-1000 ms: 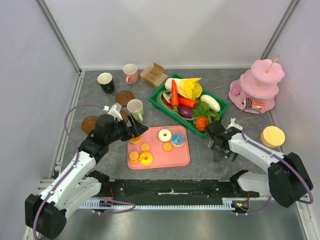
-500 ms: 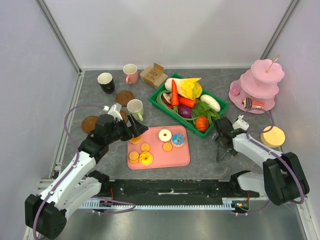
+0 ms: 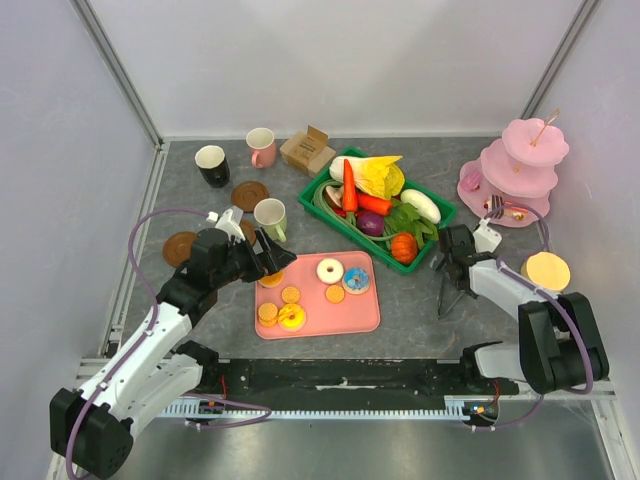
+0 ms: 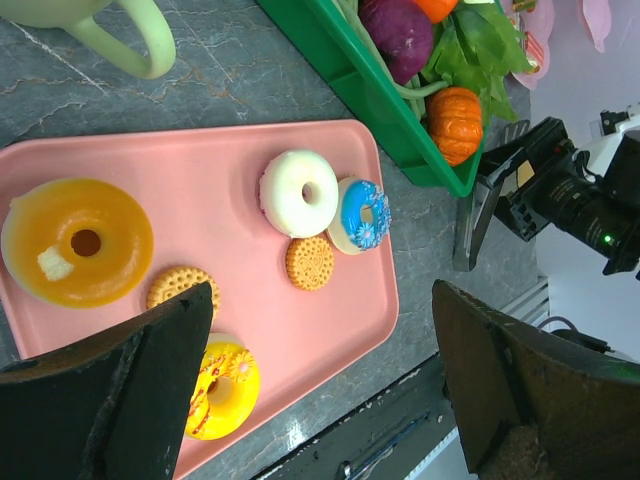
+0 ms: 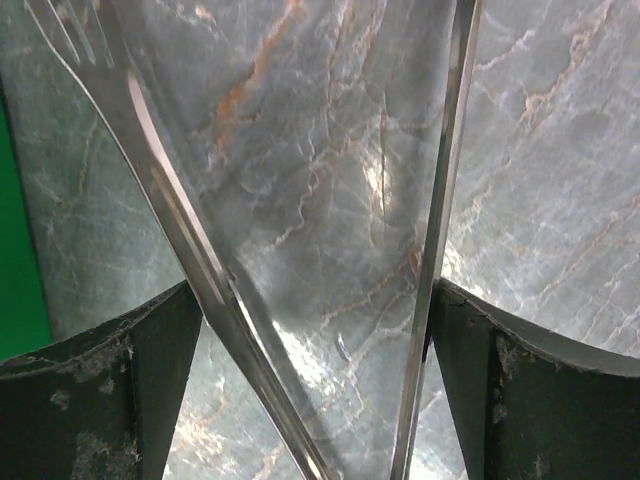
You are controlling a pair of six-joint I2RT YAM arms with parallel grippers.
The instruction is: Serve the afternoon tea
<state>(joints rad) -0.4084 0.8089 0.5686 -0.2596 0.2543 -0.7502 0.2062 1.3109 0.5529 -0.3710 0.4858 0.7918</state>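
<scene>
A pink tray (image 3: 362,316) holds a white donut (image 4: 298,192), a blue one (image 4: 362,214), a yellow one (image 4: 222,388), an orange one (image 4: 78,240) and round biscuits (image 4: 310,262). My left gripper (image 3: 272,262) hovers open over the tray's left end with nothing between its fingers. Black (image 3: 212,165), pink (image 3: 262,147) and pale-green (image 3: 270,218) mugs stand behind it, near brown coasters (image 3: 250,194). My right gripper (image 3: 448,268) is right of the tray, jaws wide open around metal tongs (image 3: 446,297), whose two arms (image 5: 170,220) press against its fingers.
A green basket (image 3: 440,215) of toy vegetables sits behind the tray. A pink tiered stand (image 3: 520,175) at the back right carries a cake slice (image 3: 515,210). A pale yellow disc (image 3: 546,271) lies near the right wall. A cardboard box (image 3: 308,150) stands beside the pink mug.
My right arm has swung its gripper and the tongs back and a little to the right, turning them slightly. The left arm has not moved.
</scene>
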